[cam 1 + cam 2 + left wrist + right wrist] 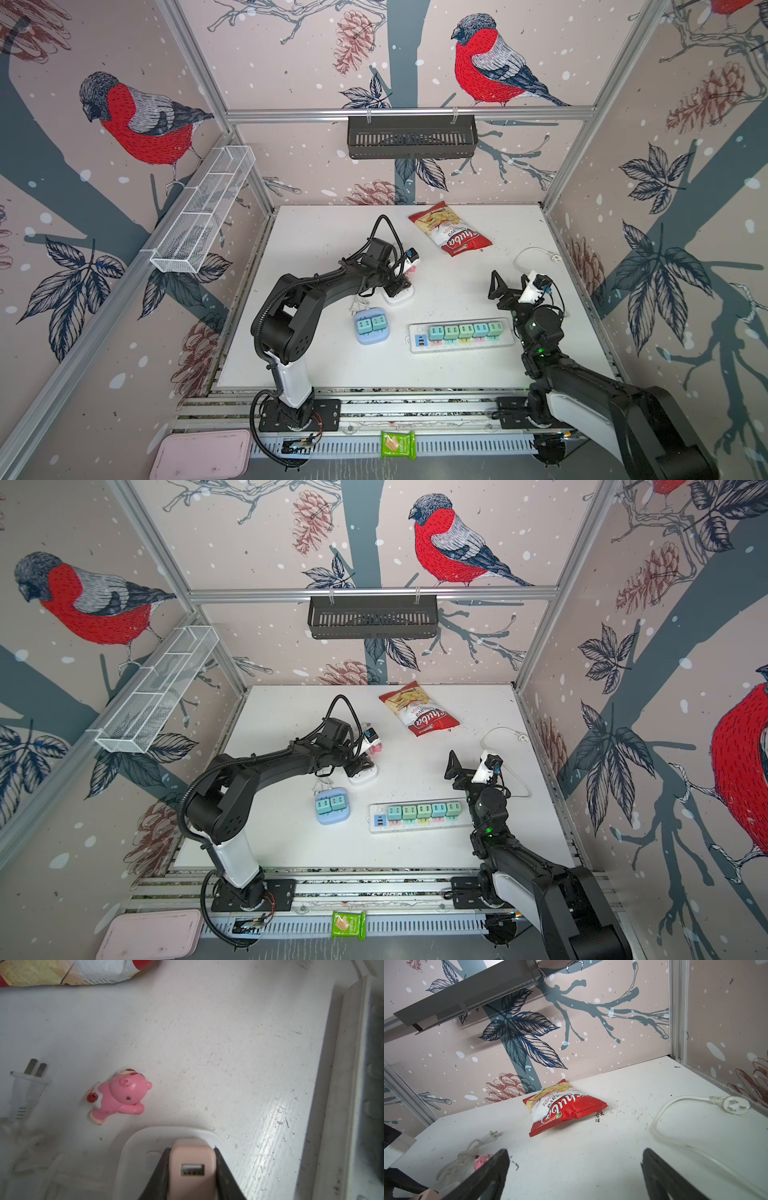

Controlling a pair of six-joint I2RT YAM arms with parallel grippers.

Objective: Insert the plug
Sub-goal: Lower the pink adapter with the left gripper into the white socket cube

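My left gripper (191,1150) has its jaws closed on the sides of the pale pink plug (192,1169), whose USB port faces the wrist camera. The plug sits over the white socket block (143,1142), which lies around the middle of the table (316,353), a little toward its left edge; I cannot tell whether the prongs are seated in it.

Just beside the block, on its far side, lies a small pink bear toy (120,1095), and near that a two-prong plug (29,1082) on a coiled pale cable.

Toward the near edge from the block stands a blue socket cube (370,340) carrying two green adapters. To its right is a long power strip (457,349) with a row of five green adapters.

My right gripper (575,1151) hangs above the table near the strip's right end, jaws wide, nothing between them.

A red chips bag (451,230) lies near the far edge. A white three-pin plug (735,1104) on a looping white cord rests close to the right edge
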